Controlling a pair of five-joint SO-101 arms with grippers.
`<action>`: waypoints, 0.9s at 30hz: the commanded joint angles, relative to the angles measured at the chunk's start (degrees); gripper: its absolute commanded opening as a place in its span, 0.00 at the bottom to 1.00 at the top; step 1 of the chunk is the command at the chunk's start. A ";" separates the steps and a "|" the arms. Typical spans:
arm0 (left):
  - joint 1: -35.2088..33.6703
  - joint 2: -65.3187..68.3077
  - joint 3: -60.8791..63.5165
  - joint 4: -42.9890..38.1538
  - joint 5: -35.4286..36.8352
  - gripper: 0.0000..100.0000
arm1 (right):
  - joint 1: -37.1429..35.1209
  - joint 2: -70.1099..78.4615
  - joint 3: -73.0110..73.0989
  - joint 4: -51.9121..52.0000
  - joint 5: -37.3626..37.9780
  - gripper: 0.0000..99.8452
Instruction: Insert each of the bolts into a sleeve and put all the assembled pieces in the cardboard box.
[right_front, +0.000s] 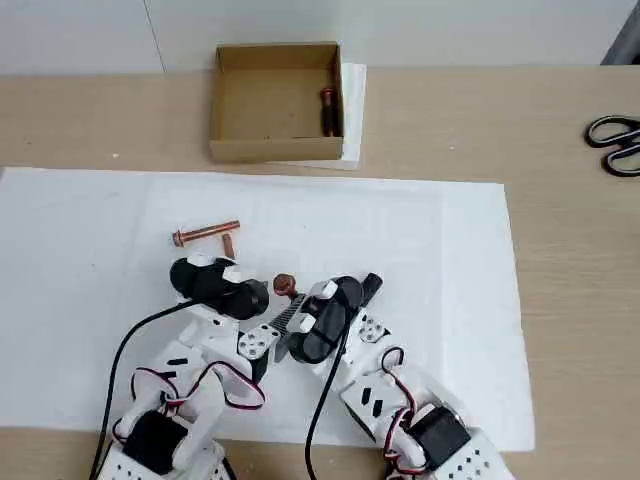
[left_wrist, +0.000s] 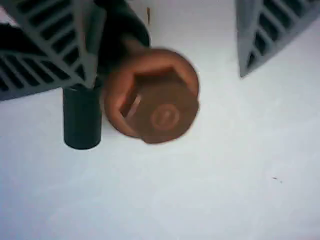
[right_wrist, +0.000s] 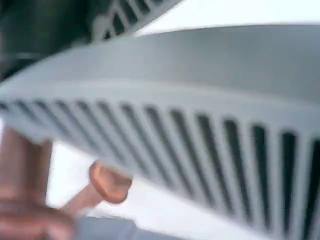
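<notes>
White paper (right_front: 450, 300) covered the wooden table (right_front: 570, 250) beneath both arms. Our left claw (left_wrist: 167, 75) stood released, its fingers (left_wrist: 45, 45) spread wide. The copper bolt (left_wrist: 152, 97) stood head-up between them, close against one finger and well clear of the other. Our right claw (right_front: 297, 308) met it from the opposite side. We could not tell whether that claw was clamped, nor whether a sleeve sat on the bolt's shank.

We judged the step in hand to be the mating of bolt and sleeve. Doing it well would call for one claw to keep the bolt steady and upright. The other would need to close on it squarely and centred, not off one finger, so the piece did not twist out.

Just beyond the claws lay a second bolt (right_front: 205, 234), with another bolt's shank (right_front: 228, 245) touching or nearly touching its shank. Well beyond those stood the cardboard box (right_front: 225, 150), with one assembled piece (right_front: 327, 110) against its wall.
</notes>
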 joint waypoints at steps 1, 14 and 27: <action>2.46 0.00 -1.63 1.93 1.14 0.18 | 1.19 -1.27 -2.90 -1.98 0.35 0.00; 5.98 0.00 -5.93 3.25 3.25 0.09 | 1.27 -1.27 -2.90 -1.98 0.35 0.00; 0.97 0.00 -9.98 3.52 2.81 0.15 | 1.63 -1.27 -1.76 -1.98 0.35 0.00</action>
